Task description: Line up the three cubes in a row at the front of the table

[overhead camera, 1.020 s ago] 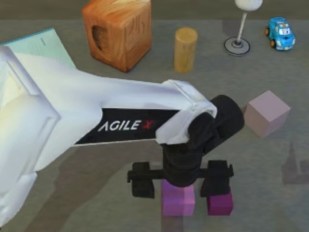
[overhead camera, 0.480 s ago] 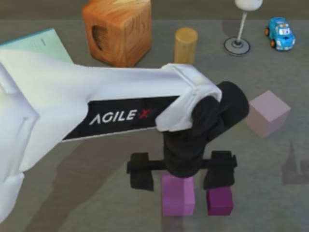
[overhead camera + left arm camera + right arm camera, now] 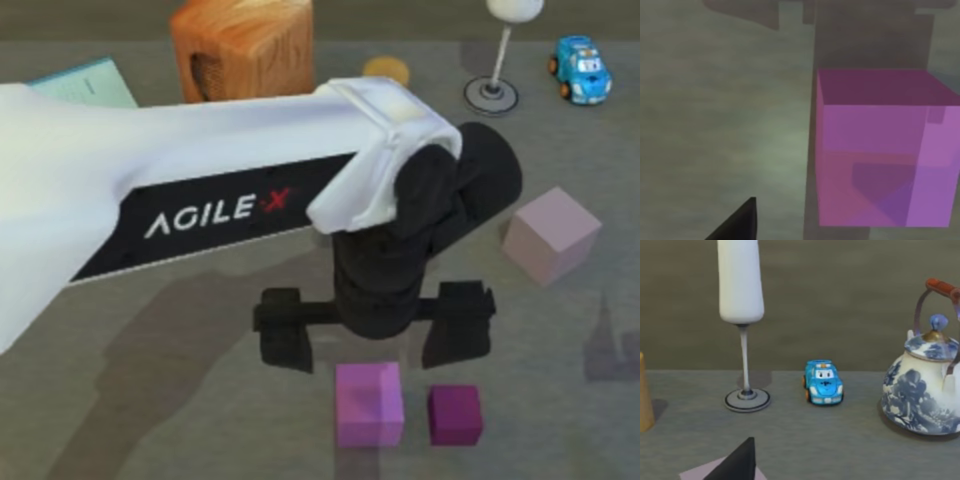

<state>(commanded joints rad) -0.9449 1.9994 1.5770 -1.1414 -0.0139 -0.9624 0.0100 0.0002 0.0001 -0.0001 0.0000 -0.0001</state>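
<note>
Violet-pink cube (image 3: 369,403) sits at the front of the surface (image 3: 180,400), dark magenta cube (image 3: 455,414) just beside it at three o'clock, a narrow gap between. Two in the row. My left claw (image 3: 375,335) hovers above them, spread wide, gripping nothing. Pale mauve cube (image 3: 551,234) lies well apart, toward one o'clock. By my reckoning it's next: grasp it and set it down in the row. My right arm is out of the top view; I cannot tell that claw's state.
</note>
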